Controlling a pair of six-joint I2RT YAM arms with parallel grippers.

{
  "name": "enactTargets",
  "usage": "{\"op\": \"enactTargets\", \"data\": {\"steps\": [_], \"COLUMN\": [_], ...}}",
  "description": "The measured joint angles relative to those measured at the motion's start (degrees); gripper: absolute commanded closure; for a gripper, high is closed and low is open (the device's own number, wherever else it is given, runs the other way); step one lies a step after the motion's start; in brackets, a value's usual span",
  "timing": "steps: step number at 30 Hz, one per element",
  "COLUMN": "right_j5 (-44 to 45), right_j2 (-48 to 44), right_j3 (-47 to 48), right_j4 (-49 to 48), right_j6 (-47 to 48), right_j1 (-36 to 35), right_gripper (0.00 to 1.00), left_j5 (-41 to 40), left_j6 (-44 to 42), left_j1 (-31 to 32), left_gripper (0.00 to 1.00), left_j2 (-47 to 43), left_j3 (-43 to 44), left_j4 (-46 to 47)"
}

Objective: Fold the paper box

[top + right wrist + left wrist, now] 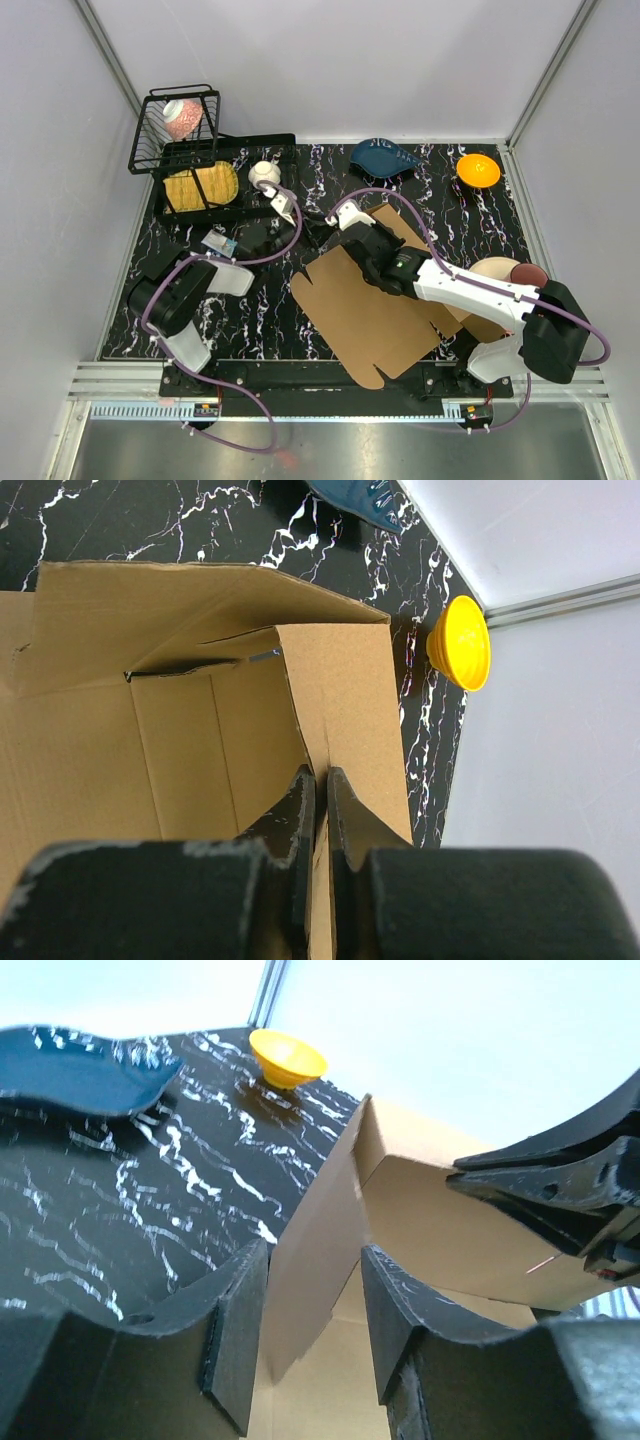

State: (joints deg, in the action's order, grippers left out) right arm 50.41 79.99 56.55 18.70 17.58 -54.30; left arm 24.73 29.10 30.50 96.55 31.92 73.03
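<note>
The cardboard box [375, 310] is standing open on the counter [250, 320], spread from the centre out toward 4 o'clock. The corner of the box at about 12 o'clock has upright walls and a raised flap. The right jaws are pinched nearly closed on the edge of that raised flap [345, 690]; in the right wrist view the cardboard is sandwiched right between them. The left jaws are roughly half open and sit either side of an upright panel [310, 1250] right next to it, coming in from the 9 o'clock side. I can't tell if the pads actually touch it.

My take on doing this fold well:

- I'd treat the right pinch as the anchor and not let it drag, since the rest of the box is loose on a slick-looking counter and will probably slide.
- I'd close the left jaws down low near the crease, not on the free tip, so the panel hinges on the crease line instead of buckling mid-face.
- I'd swing it slowly and go a little past square, because corrugated board tends to spring back.
- The two arms are really close together here, so clipping each other looks like the main risk.

The yellow bowl [478, 170] at 1 o'clock is well apart, so it's no issue.
</note>
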Motion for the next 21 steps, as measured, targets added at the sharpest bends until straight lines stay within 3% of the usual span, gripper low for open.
{"op": "enactTargets", "data": {"steps": [13, 21], "right_j5": [0.07, -0.15], "right_j2": [1.05, 1.03], "right_j3": [0.44, 0.44], "right_j4": [0.17, 0.17], "right_j6": [-0.02, -0.02], "right_j1": [0.11, 0.35], "right_gripper": [0.94, 0.94], "left_j5": [-0.09, -0.72], "left_j6": [-8.7, -6.78], "left_j1": [5.64, 2.84], "left_gripper": [0.51, 0.54], "left_j2": [10.58, 10.03], "left_j3": [5.57, 1.51], "left_j4": [-0.15, -0.04]}}
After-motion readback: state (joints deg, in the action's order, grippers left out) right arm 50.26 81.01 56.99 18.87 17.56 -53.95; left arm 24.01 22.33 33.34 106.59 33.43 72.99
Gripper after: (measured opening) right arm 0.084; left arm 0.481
